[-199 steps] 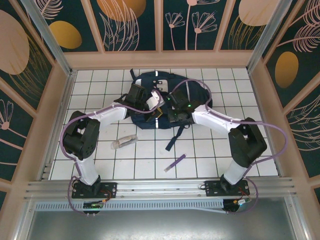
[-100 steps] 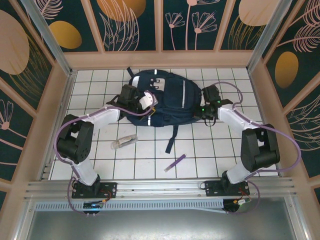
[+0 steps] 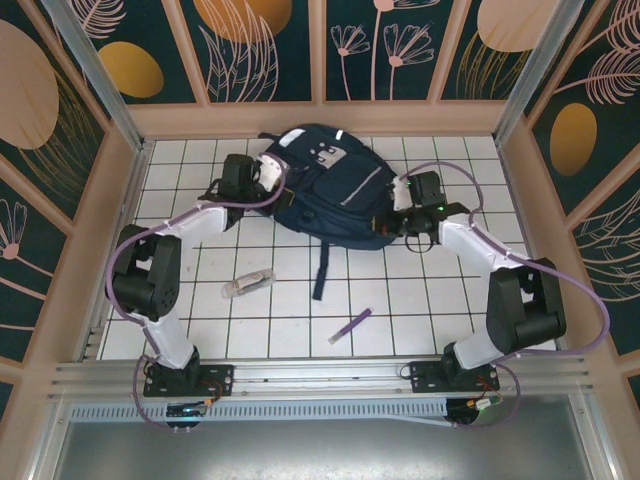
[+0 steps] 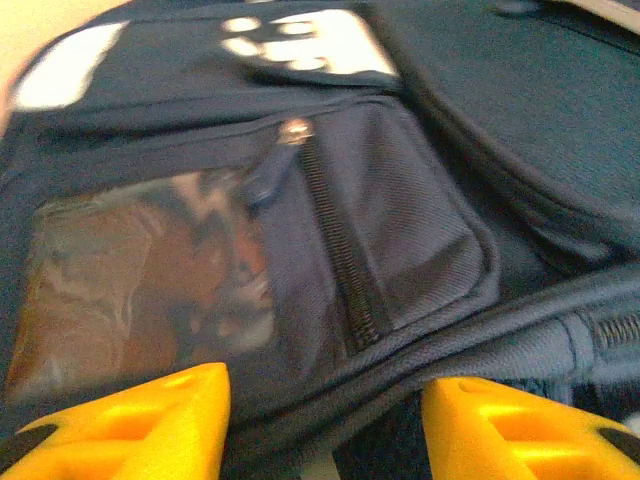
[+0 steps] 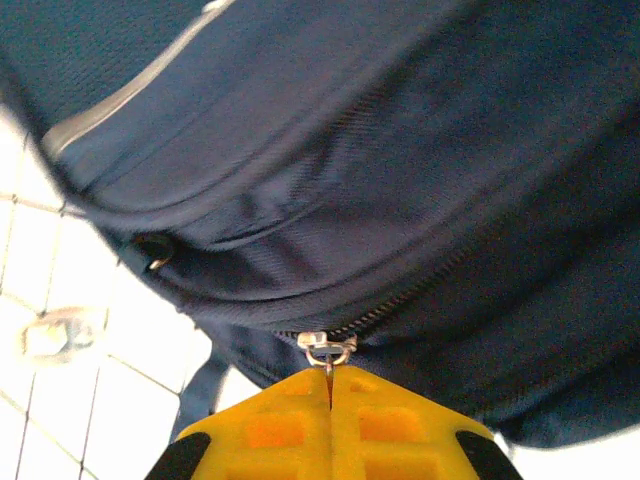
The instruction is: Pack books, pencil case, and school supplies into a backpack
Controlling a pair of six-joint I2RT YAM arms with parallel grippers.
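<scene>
Swung round and shifted toward the far wall since half a second ago, the backpack (image 3: 335,185) now lies tilted on the tiled desk (image 3: 200,320) between the two sets of fingers. Its loose strap (image 3: 320,268) trails back toward the arm bases. The left fingers (image 3: 268,170), closed a second ago, now stand apart at the bag's lower left edge. Navy fabric fills the gap between them in the wrist view, and whether they touch it cannot be told. Just ahead of them are a clear window (image 4: 140,290) in a side pocket and a pocket zip pull (image 4: 295,130). The right fingers (image 5: 330,385) are pressed together on a metal zip pull (image 5: 328,345) at the bag's right edge. Well behind both sets of fingers lie a clear-greyish packet (image 3: 248,284), nearer the left ones, and a purple pen (image 3: 350,325), both apart from the bag.
</scene>
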